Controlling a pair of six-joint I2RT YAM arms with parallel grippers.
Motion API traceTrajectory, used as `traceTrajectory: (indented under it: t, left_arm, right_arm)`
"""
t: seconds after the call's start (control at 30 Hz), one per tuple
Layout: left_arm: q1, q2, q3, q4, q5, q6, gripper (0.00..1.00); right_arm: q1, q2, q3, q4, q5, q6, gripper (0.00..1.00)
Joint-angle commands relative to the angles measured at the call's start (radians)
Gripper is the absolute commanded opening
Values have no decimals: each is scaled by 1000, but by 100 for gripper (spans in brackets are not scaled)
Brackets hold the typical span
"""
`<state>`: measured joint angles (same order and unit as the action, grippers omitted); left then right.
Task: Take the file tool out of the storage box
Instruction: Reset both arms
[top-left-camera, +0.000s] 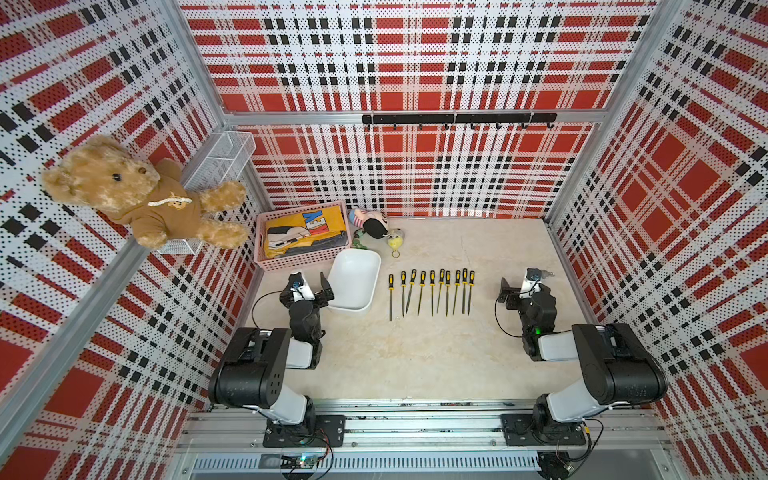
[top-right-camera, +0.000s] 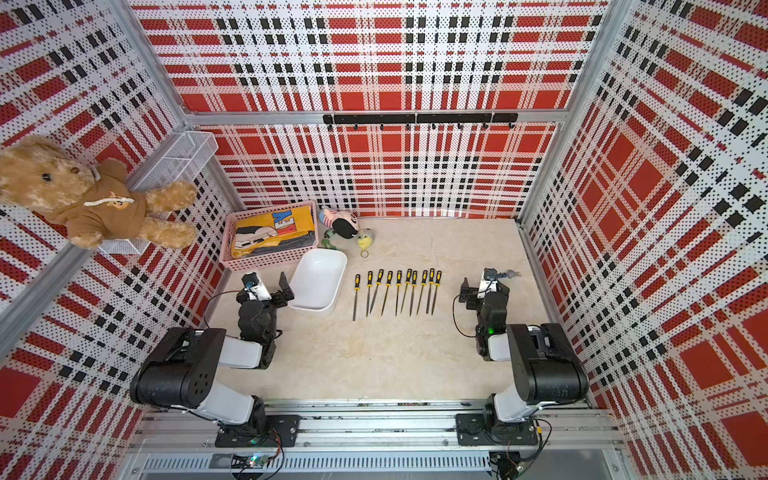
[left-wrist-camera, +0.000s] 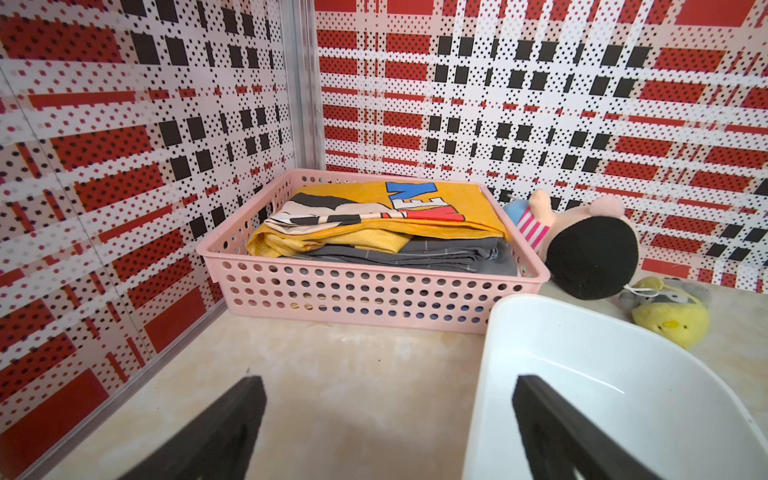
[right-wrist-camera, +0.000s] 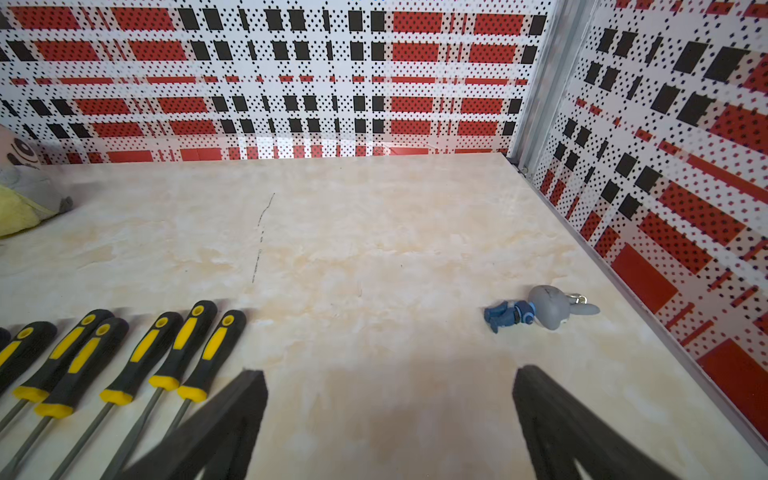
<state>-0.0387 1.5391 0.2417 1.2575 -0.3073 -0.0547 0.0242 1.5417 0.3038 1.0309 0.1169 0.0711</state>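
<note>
The storage box is a shallow white tub lying on the table, and what shows of its inside is bare. Several file tools with black-and-yellow handles lie in a row on the table to its right, outside the box. My left gripper is open and empty at the box's left side, one finger over its rim. On the far side of the file row, my right gripper is open with nothing between its fingers.
A pink lattice basket with folded cloth stands behind the box by the left wall. Plush toys lie at the back. A small grey-blue figurine lies ahead of the right gripper. A teddy bear sits in a wall-mounted wire basket.
</note>
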Motion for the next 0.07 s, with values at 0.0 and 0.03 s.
traceTrajectory:
  t: [0.0,0.03]
  left_arm:
    - [2,9,-6,28,-6,9,99]
    - [2,7,-7,28,-8,10,99]
  right_arm:
    - [7,0,9,21,12,-5,100]
    - [6,0,9,21,11,-5,100]
